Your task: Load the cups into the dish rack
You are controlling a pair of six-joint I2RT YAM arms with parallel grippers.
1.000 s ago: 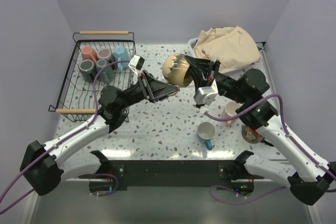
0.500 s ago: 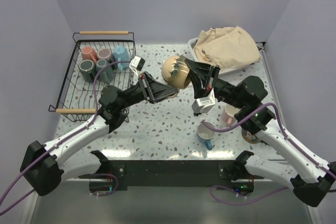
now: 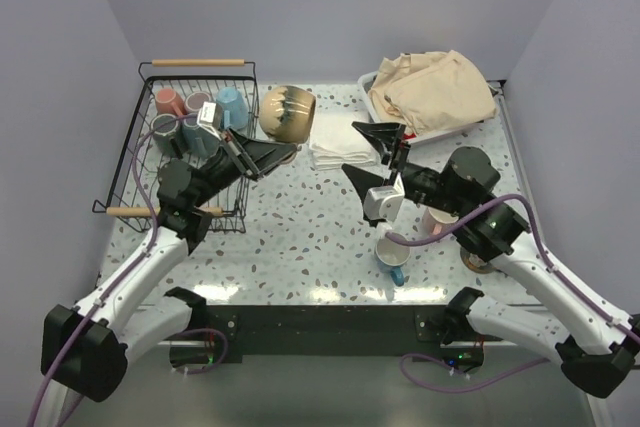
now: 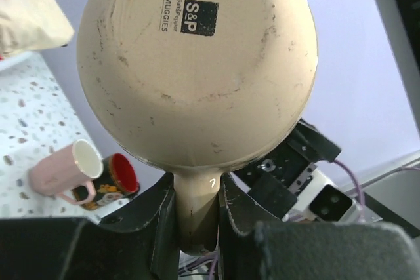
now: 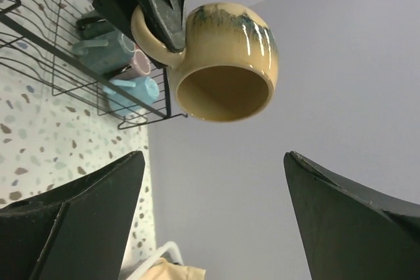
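Your left gripper (image 4: 197, 224) is clamped on the handle of the round tan ceramic mug (image 3: 287, 112), leaving its body free. The mug hangs aloft near the right side of the black wire dish rack (image 3: 198, 63), probably for lowering beside the racked mugs (image 3: 170, 102). Your right gripper (image 3: 365, 150) stands wide and empty, well apart.

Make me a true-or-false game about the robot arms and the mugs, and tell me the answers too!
1. The left end effector holds the tan mug by its handle. True.
2. The right end effector is shut on a mug. False: it is open and holds nothing.
3. The dish rack has no mugs in it. False: several sit inside, such as the light blue mug.
4. The pale pink mug is on the table, outside the rack. True.
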